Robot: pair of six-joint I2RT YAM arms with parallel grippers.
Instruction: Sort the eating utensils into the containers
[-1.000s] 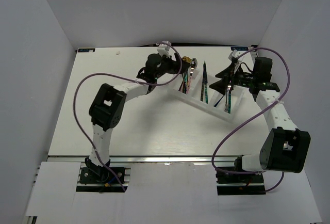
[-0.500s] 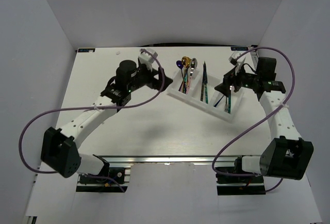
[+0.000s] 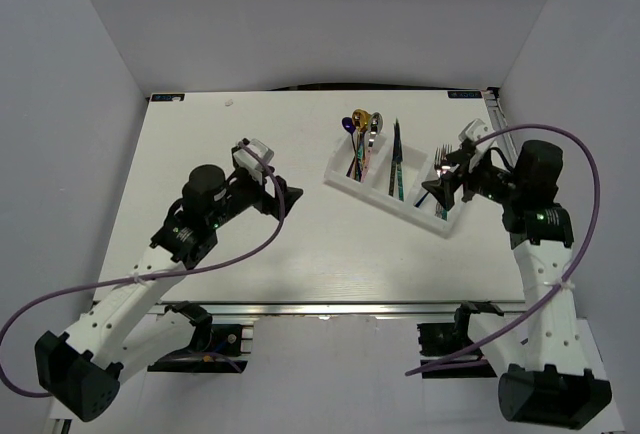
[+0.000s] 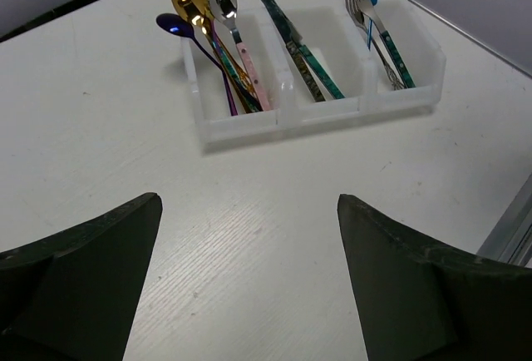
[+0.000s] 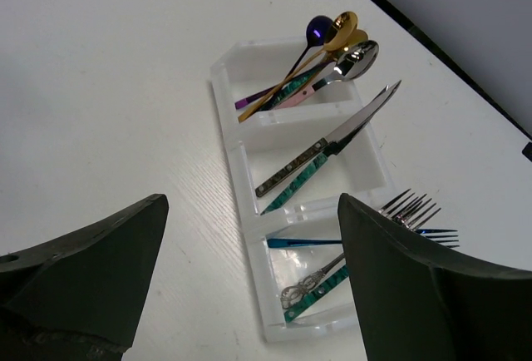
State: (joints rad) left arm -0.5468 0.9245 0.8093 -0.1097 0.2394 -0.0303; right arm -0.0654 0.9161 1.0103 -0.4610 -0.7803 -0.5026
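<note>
A white table (image 3: pixel 300 254) with a faint wood grain stands inside 3 plain, pale grey walls: the left wall (image 3: pixel 60 154), the back wall (image 3: pixel 320 14) and the right wall (image 3: pixel 590 74); a silver metal rail (image 3: pixel 330 306) runs along the table's near edge, with a white panel (image 3: pixel 330 379) just below it; a dark strip (image 3: pixel 380 85) lines the far edge; the light is even and the shadows on the tabletop are soft.

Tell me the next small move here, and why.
Probably just retract to rest. The spoons, knives and forks each lie in their own compartment of the tray, no utensil shows outside it, and the left gripper and right gripper are open and empty.
</note>
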